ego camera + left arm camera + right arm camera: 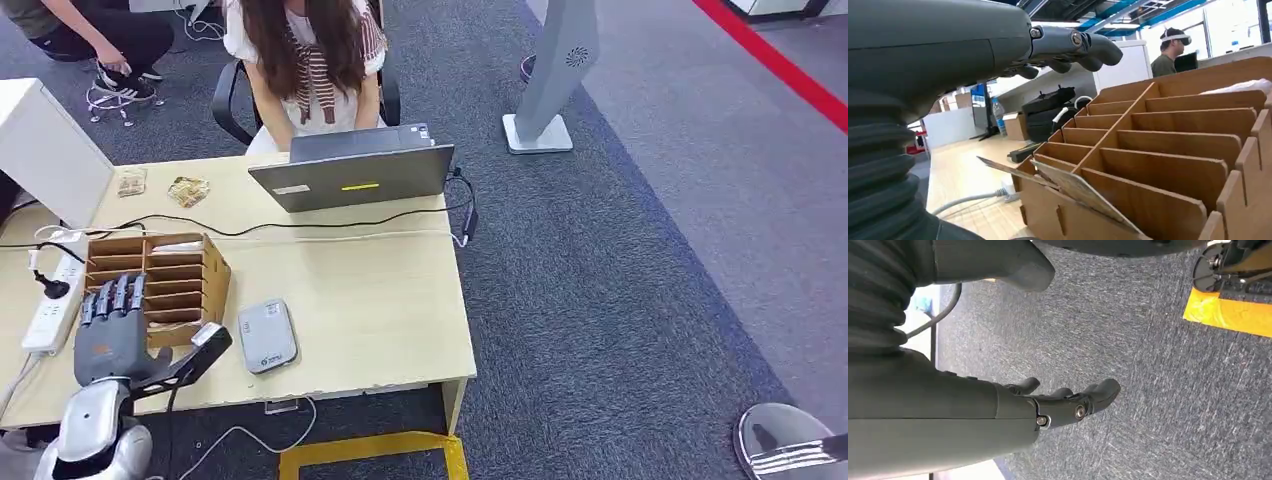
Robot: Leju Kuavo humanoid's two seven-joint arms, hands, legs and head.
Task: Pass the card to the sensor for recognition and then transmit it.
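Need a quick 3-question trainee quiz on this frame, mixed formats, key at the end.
1. True or false: the left hand holds a card.
2. Multiple choice: the grey sensor lies where relative to the wooden rack? A) inside a slot B) on the desk beside it, on the laptop's side C) on the laptop
3. Fill in: the right hand hangs over the ____, holding nothing.

Key
1. False: its fingers are spread over the rack, empty. A card sticks out of a near slot in the left wrist view.
2. B
3. carpet
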